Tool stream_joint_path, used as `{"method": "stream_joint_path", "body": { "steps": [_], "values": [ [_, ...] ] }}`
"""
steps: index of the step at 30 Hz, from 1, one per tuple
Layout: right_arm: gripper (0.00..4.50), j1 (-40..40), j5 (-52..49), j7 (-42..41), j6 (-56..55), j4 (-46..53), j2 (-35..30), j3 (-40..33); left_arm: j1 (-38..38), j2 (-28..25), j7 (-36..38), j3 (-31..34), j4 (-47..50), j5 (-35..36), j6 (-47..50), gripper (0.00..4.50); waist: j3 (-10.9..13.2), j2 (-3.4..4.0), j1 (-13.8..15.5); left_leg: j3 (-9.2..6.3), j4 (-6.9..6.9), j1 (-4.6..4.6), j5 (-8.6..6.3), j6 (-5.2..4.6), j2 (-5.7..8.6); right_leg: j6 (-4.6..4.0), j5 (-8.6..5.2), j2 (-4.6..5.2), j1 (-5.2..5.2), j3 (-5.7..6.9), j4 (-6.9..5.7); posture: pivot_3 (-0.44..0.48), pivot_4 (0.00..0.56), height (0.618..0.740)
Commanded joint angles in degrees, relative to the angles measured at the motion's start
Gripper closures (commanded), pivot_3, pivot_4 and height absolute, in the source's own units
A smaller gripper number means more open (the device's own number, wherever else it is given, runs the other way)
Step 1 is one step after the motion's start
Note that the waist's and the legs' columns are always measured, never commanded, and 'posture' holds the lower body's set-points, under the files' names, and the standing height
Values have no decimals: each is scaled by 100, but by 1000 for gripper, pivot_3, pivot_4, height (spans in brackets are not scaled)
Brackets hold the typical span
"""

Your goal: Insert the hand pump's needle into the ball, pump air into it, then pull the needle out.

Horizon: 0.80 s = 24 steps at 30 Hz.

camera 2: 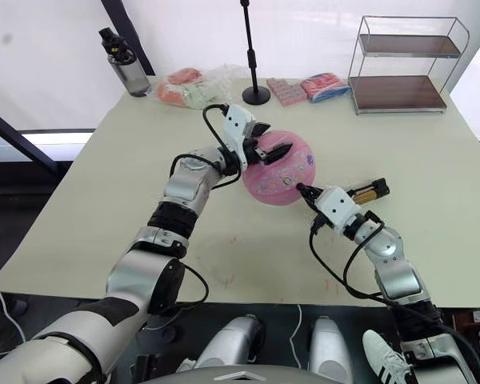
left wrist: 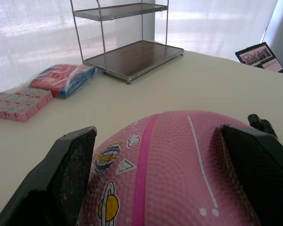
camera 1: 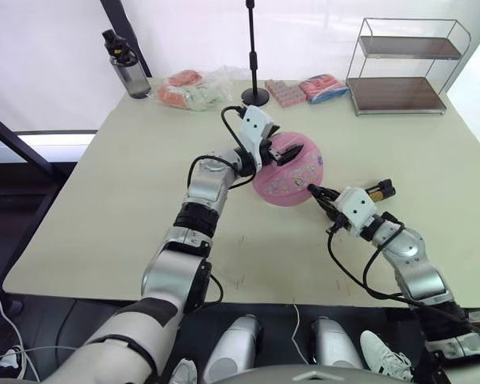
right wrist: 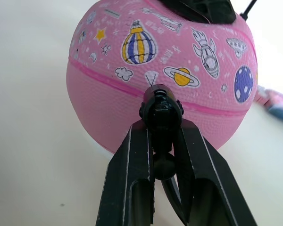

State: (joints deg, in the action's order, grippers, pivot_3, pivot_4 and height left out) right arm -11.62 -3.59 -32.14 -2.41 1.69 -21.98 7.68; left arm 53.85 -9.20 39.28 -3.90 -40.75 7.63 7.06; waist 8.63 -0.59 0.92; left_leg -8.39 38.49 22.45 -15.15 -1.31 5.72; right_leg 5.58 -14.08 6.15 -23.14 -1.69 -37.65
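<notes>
The pink ball [camera 1: 292, 178] with printed rockets and planets rests mid-table. My left gripper [camera 1: 284, 152] sits on its top, and in the left wrist view its open fingers [left wrist: 70, 174] straddle a small part of the ball. My right gripper [right wrist: 161, 141] is shut on the black fitting of the needle [right wrist: 160, 106], whose tip meets the ball's near side; the pin itself is hidden. The thin black hose [right wrist: 172, 197] runs back between those fingers. The gold hand pump [camera 1: 378, 190] lies on the table just behind my right gripper [camera 1: 314, 192].
Along the far edge stand a dark water bottle [camera 1: 128, 68], plastic snack bags [camera 1: 194, 90], a black stand [camera 1: 254, 56], pink packs [camera 1: 284, 92], a red-blue packet [camera 1: 324, 86] and a wire shelf [camera 1: 404, 68].
</notes>
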Motion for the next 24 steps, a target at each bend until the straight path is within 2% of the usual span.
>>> {"method": "stream_joint_path", "body": {
  "steps": [1, 15, 24],
  "values": [
    [4421, 104, -650, -8, 154, 648, 157, -379, -278, 29, -309, -224, -713, -408, 215, 0, -1, 0, 11, -1, 0, 0, 0, 0, 1, 0, 0, 1, 0, 1, 0, 0, 150, 736],
    [4421, 786, -989, -38, 438, 1191, 182, -610, -272, 62, -414, -213, -1054, -427, 67, 0, -32, 7, 135, -7, 0, 0, -1, -2, 11, 3, -2, 10, 5, 9, 6, 0, 150, 736],
    [4421, 816, -1050, -49, 442, 1329, -13, -760, -265, 84, -530, -193, -1200, -438, 35, 0, -33, 8, 138, -7, 0, 0, -1, -2, 12, 4, -2, 10, 6, 10, 7, 0, 150, 736]
  ]
}}
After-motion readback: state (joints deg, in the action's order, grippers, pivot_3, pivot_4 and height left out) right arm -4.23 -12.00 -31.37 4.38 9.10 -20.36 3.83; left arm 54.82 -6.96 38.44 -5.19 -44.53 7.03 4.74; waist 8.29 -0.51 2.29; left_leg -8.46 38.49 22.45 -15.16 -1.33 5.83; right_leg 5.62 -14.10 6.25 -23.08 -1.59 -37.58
